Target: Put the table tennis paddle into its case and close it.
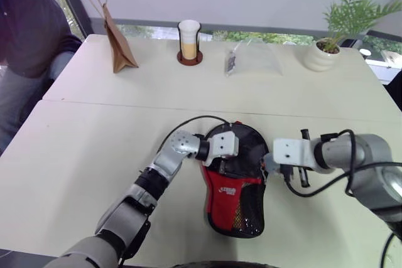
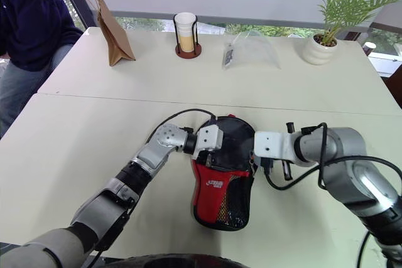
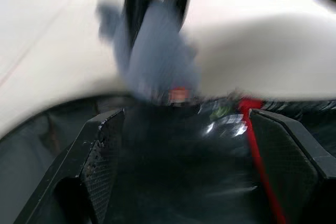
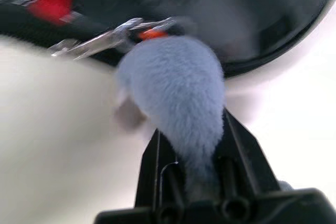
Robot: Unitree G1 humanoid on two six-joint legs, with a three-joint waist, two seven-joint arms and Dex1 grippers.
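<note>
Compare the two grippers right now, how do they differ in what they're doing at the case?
The left gripper is open, its fingers spread over the round end of the case. The right gripper is shut on the grey fuzzy charm beside the case's edge. The left reaches in from the case's left side, the right from its right. Both work at the case's round end.

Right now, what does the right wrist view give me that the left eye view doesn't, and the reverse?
Right wrist view: the grey fuzzy charm pinched between the right gripper fingers, its metal chain running to the case. Left eye view: the whole layout, with the left gripper open over the case's rounded end, plus the paper bag, cup, clear plastic bag and plant behind. Both show the case on the table.
</note>
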